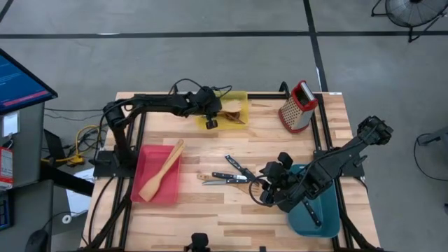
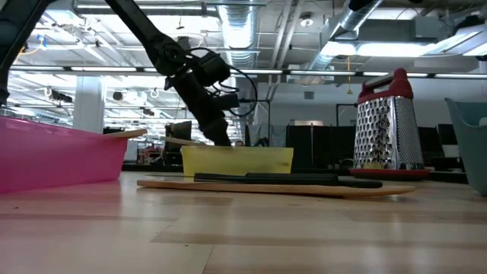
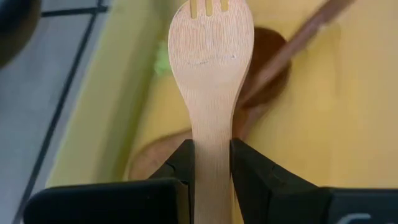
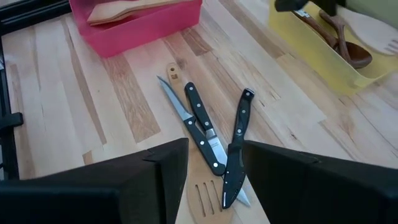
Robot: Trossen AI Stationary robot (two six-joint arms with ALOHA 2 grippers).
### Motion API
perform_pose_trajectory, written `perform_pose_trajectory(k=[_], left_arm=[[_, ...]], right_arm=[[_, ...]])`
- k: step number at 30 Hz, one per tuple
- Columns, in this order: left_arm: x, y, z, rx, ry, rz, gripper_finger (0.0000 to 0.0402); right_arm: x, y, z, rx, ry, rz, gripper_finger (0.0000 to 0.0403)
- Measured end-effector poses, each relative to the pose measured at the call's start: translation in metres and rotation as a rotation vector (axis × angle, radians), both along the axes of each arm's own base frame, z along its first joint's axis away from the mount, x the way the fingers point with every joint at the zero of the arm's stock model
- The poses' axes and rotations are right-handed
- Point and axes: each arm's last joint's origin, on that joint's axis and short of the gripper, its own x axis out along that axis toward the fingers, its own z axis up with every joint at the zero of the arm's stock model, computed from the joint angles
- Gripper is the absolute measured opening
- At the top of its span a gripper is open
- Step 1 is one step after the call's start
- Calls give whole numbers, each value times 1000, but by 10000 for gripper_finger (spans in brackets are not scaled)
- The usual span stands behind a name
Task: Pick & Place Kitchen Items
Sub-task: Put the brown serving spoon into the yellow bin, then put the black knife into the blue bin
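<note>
Left claw (image 3: 211, 163) pinching pale wooden fork (image 3: 210, 74) over yellow bin (image 1: 236, 112); right claw (image 4: 214, 165) spread above knives (image 4: 214, 134).

L gripper (image 3: 211, 165) jaws clamped, R gripper (image 4: 214, 165) jaws apart

Grey concrete floor (image 1: 210, 63), dark taped lines crossing. Butcher-block table (image 1: 231, 210) on black frame. Monitor (image 1: 17, 80) with blue screen beside table; fan (image 1: 413, 10) at far corner. Ceiling (image 2: 304, 30): exposed ducts, pipes, strip lights (industrial hall). White columns (image 2: 87, 106).
</note>
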Motion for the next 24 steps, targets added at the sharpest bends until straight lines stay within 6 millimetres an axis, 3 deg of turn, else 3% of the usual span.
perform_pose_trajectory(k=[10,24], left_arm=[[0,0,5,-9,-29,-17,68],[1,1,4,10,-27,-16,154]], right_arm=[[0,-1,0,-15,11,7,163],[1,-2,0,-20,13,10,163]])
